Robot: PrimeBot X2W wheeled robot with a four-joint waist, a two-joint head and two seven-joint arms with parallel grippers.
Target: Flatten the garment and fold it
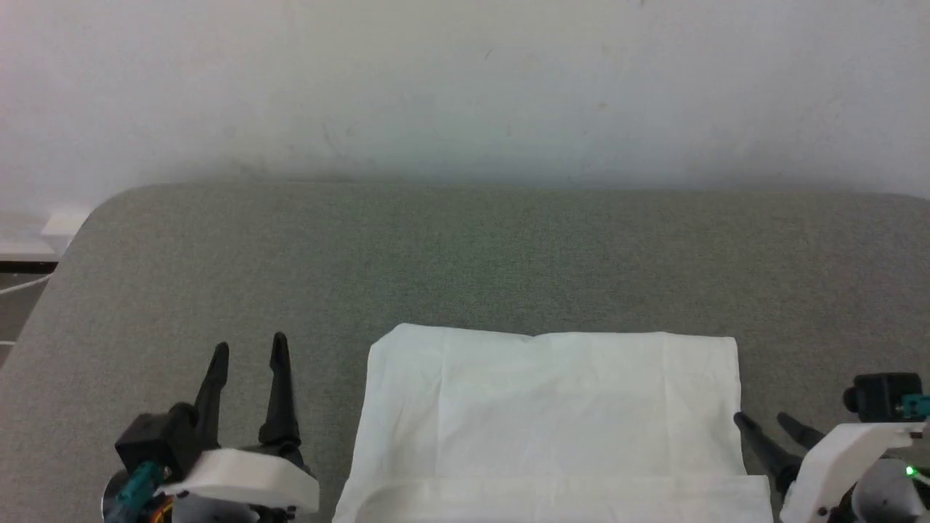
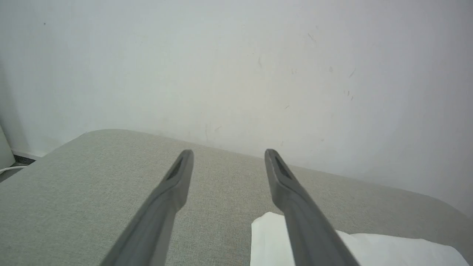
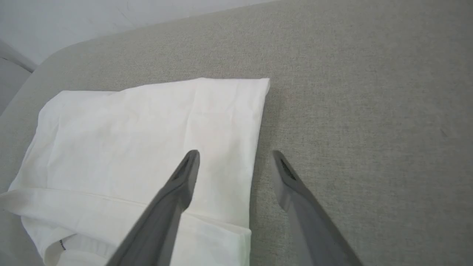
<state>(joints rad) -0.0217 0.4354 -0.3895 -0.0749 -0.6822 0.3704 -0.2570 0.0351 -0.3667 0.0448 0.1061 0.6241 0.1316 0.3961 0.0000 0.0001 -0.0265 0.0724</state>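
Note:
The garment [image 1: 552,414] lies folded into a neat white rectangle on the grey table, near the front edge at the middle. A second layer shows along its near side. My left gripper [image 1: 248,350] stands open to the left of it, clear of the fabric, fingers pointing toward the wall. In the left wrist view the garment's far left corner [image 2: 269,236] sits beside my right-hand finger. My right gripper [image 1: 759,418] is open at the garment's right edge [image 3: 255,155], one finger above the fabric and one above bare table, with nothing between them.
The grey fabric-covered table [image 1: 465,254] stretches back to a white wall [image 1: 465,87]. Its left corner is rounded, with a white cable and floor beyond it [image 1: 22,283].

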